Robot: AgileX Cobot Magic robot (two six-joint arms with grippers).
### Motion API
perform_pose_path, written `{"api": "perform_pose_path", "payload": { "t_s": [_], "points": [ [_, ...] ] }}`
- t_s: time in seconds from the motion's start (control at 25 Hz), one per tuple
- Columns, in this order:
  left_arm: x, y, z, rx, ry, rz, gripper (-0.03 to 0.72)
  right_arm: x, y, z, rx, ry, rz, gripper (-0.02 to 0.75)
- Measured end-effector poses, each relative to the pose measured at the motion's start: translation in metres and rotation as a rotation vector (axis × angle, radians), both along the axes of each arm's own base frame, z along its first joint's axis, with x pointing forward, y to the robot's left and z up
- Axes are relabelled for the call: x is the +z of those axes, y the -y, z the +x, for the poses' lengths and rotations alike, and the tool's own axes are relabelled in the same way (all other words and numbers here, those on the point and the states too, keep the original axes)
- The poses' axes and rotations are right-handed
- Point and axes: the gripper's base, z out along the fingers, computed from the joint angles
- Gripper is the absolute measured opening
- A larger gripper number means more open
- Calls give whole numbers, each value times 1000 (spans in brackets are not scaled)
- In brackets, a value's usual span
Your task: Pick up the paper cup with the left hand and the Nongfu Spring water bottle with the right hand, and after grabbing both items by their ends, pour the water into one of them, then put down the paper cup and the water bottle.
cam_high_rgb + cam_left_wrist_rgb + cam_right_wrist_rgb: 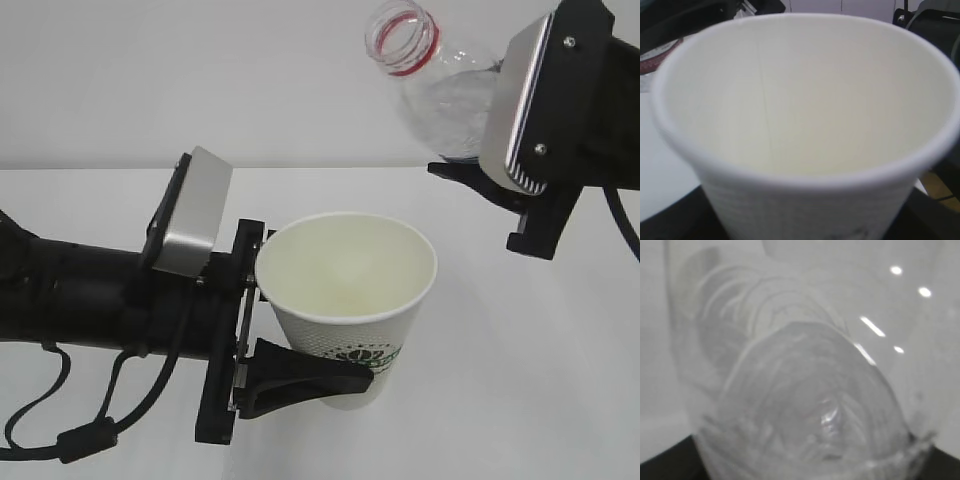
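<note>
Paper cup gripped by left hand; right hand hides the held bottle's lower body.

The exterior camera looks down at a slant across the white table, while each wrist camera sits tight against its held item: the white tapered paper cup and the clear plastic bottle, both shared with the exterior view.

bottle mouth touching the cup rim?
Apart. The exterior view shows the water bottle held high, with bare background between its open mouth and the paper cup rim.
</note>
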Motion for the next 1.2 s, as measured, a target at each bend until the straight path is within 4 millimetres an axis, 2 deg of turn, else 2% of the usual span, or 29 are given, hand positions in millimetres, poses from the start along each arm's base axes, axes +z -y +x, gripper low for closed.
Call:
{"api": "perform_pose_path", "payload": {
  "t_s": [0.32,0.64,0.96,1.2],
  "points": [
    [2,0,5,60,-17,-21,533,0,2,1,-1,29,-46,470],
    [3,0,6,74,-21,-30,532,12,3,6,-33,69,-46,470],
    [4,1,6,75,-22,-44,532,13,2,6,-29,74,-47,470],
    [4,1,6,72,-23,-48,532,12,2,5,24,119,-143,470]
  ]
}}
